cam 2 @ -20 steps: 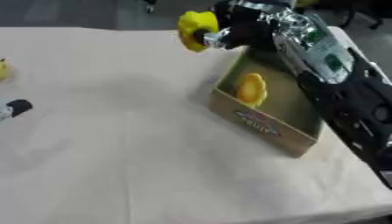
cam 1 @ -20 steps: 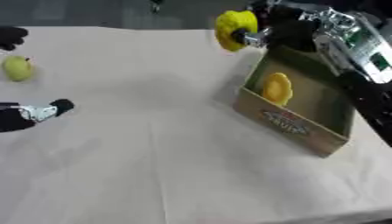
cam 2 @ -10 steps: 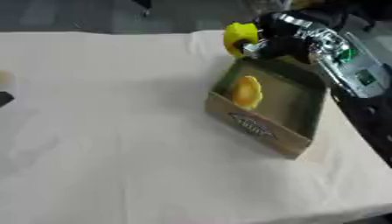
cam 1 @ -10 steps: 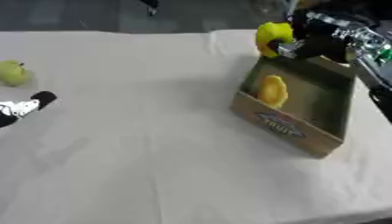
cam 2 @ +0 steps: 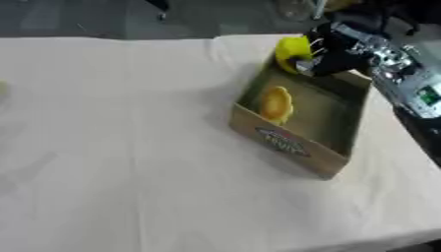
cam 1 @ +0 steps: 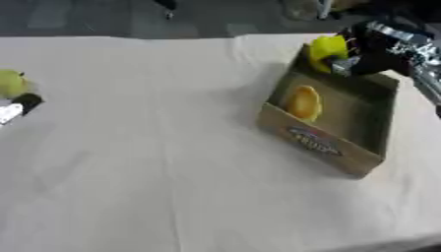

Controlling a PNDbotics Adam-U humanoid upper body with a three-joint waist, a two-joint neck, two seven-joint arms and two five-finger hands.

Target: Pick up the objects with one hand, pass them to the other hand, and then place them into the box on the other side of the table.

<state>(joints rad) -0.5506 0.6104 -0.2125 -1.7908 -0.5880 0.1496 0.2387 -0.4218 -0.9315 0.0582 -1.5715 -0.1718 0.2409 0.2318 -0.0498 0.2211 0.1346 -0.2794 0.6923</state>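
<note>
- The desk [cam 1: 172,162], draped in a pale cloth, fills most of the frame; its lower half carries nothing the task concerns.
- The box [cam 1: 331,147], an open cardboard carton with a printed label on its near wall, sits right of centre, its long axis running from near mid-frame down toward the lower right of the frame.
- The right hand [cam 2: 331,54] enters from the upper right and hovers at the box's far corner, its fingers curled round a yellow object [cam 1: 327,47]; this reads as the placing step of the task.
- The held yellow object looks roughly round and blocky, with no clear long axis; it hangs over the box's far rim, not yet inside.
- The next move, by this judgement, calls for carrying it a little inward over the box's floor, lowering it, then letting the fingers spread so that it clears the rim.
- An orange-yellow oval item [cam 1: 303,102] already lies in the box against the left wall, its long axis roughly along that wall.
- At the far left edge a green round fruit [cam 1: 11,82] waits on the desk, with the black-and-white left hand just below it.
- The left hand shows in the left view only.
</note>
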